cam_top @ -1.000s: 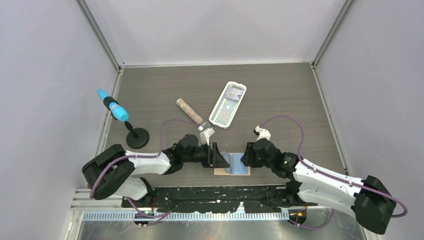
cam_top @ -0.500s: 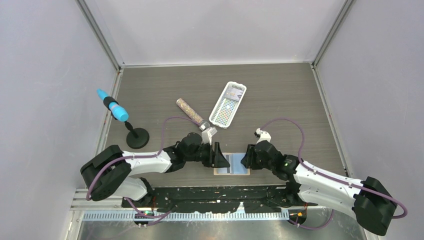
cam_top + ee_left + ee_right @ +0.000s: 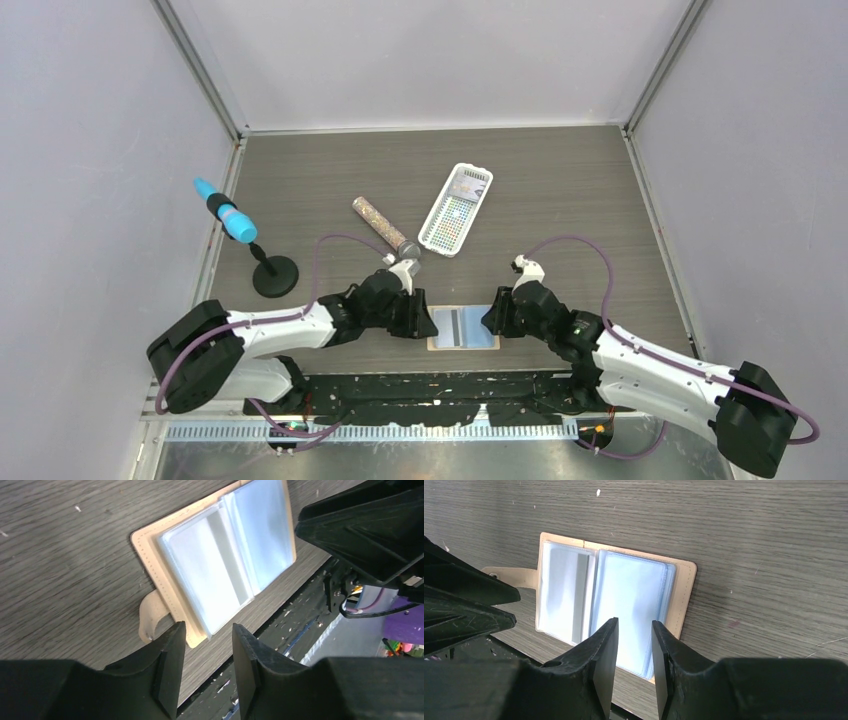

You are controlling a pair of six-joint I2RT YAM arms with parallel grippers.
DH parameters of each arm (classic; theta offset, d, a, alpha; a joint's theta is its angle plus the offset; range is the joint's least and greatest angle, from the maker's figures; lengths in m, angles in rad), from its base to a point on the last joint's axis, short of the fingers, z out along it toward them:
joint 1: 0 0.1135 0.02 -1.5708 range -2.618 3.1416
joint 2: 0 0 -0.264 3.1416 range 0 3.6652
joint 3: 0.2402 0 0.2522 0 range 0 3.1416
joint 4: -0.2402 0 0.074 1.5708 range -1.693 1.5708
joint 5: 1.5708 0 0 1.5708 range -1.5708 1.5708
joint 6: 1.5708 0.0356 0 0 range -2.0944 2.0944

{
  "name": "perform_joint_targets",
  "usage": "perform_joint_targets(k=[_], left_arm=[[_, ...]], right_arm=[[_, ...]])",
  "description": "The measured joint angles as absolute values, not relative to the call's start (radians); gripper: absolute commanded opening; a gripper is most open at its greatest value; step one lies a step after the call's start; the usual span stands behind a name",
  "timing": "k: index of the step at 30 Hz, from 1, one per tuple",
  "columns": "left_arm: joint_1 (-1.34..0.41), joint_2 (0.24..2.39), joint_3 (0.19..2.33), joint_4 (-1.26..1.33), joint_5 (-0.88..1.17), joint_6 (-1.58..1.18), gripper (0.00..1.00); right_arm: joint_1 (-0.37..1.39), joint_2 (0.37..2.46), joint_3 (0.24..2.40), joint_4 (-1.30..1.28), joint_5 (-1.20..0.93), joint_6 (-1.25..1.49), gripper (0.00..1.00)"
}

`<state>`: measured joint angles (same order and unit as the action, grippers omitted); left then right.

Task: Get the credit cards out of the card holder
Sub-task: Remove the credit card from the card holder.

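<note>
Card holder (image 3: 463,328): tan, lying open and flat at the near edge of the table (image 3: 560,200), about midway along it, pockets up. Its tab (image 3: 150,617) points toward the left arm.
Credit cards (image 3: 200,575): pale, inside the shiny pockets, none out. A dark stripe shows on the left-hand one.
Left gripper (image 3: 207,630): released and empty, jaws parted, poised at the holder's tab-side edge, likely to pin that cover flat.
Right gripper (image 3: 634,625): released and empty, jaws framing the right-hand pocket's near edge, probably lining up to pinch a card. Contact cannot be told.
Progress: judged early; extraction not begun.
Elsewhere: glittery tube (image 3: 382,224) and white basket (image 3: 456,209) mid-table, well apart from the holder. Blue-headed stand (image 3: 225,215) near the left edge.
</note>
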<state>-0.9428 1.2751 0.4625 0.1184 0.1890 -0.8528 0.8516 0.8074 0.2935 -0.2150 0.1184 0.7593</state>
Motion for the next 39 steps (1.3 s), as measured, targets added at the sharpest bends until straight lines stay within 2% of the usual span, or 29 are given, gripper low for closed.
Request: perform_joint_targets(k=[9,33,39], left_arm=[[-0.943,1.318,0.510,0.091,0.184,-0.827,0.29],[-0.949,1.423,0.554,0.055,0.176,-0.807,0.27],[-0.949,1.433,0.555,0.060,0.176,-0.810,0.11]], right_arm=[[0.852,0.841,0.294,-0.211,0.119,0.759,0.37],[0.852,0.834,0.294,-0.200,0.118,0.759,0.37],[0.852,0.816,0.293,-0.196,0.118,0.759,0.37]])
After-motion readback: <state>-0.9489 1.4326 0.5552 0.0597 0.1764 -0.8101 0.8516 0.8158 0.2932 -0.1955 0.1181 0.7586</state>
